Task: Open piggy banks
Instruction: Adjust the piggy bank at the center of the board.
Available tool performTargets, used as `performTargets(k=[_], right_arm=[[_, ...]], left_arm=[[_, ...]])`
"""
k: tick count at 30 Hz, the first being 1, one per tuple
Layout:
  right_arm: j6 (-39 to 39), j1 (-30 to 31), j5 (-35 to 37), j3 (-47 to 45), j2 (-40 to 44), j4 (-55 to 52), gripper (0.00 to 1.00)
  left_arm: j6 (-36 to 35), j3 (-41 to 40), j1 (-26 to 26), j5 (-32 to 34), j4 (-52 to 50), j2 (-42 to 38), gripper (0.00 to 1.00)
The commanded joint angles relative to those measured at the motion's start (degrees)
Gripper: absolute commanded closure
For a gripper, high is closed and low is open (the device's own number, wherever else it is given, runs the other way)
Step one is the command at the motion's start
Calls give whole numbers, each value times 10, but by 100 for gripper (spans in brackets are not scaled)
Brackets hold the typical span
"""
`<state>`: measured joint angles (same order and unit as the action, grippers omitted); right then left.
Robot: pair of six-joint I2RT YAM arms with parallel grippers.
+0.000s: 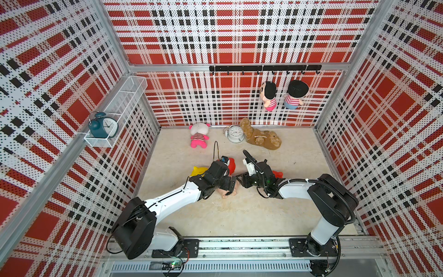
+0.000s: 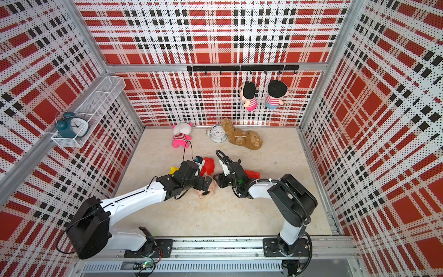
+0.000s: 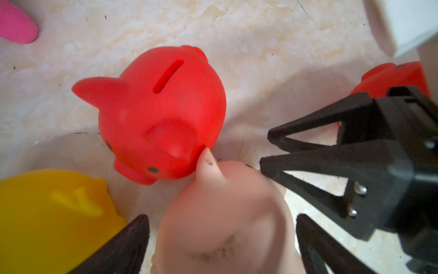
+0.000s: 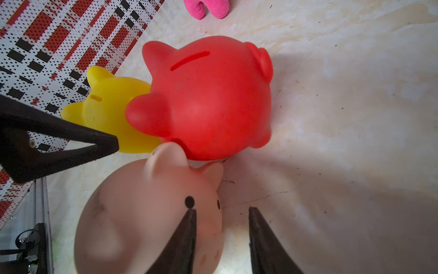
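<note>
Four piggy banks crowd the middle of the floor. The pale pink one (image 3: pixel 213 187) (image 4: pixel 142 213) (image 1: pixel 225 192) sits between the wide-apart fingers of my left gripper (image 3: pixel 221 217) (image 1: pixel 230 185), with floor showing beside one finger, so the gripper is open. A red pig (image 3: pixel 166 113) (image 4: pixel 208 99) stands upright with its slot up, touching the pink pig's ear. The yellow pig (image 3: pixel 54 213) (image 4: pixel 111 113) is to the left of it. A second red pig (image 3: pixel 393 78) (image 1: pixel 278 173) is behind my right gripper (image 4: pixel 222 209) (image 3: pixel 265 150). That gripper is open at the pink pig's face, one finger across the snout.
A pink-striped plush (image 1: pixel 199 135), a white alarm clock (image 1: pixel 236 134) and a brown plush dog (image 1: pixel 260 138) lie along the back wall. Two dolls (image 1: pixel 269 96) hang from a hook rail. A teal clock (image 1: pixel 103 124) sits in a wire shelf on the left wall.
</note>
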<state>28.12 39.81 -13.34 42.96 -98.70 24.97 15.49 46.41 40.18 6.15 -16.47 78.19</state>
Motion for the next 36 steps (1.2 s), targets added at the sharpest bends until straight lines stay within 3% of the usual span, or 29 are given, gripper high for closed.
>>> performTargets(k=[1,13,23,30,36], right_arm=[[-12,-4,-12,15,-16,18,60],[-54,-17,-48,81,-66,3,60],[-72,-31,-57,72,-46,-20,57],[-88,-44,-24,54,8,-74,49],[-90,-45,3,7,82,-130,39]], left_arm=[[-15,11,0,-4,-39,-13,2],[-100,84,-9,-13,-139,41,2],[-191,130,-35,-82,-199,129,2],[-145,135,-29,-80,-207,163,2],[-27,125,-29,-94,-172,138,2]])
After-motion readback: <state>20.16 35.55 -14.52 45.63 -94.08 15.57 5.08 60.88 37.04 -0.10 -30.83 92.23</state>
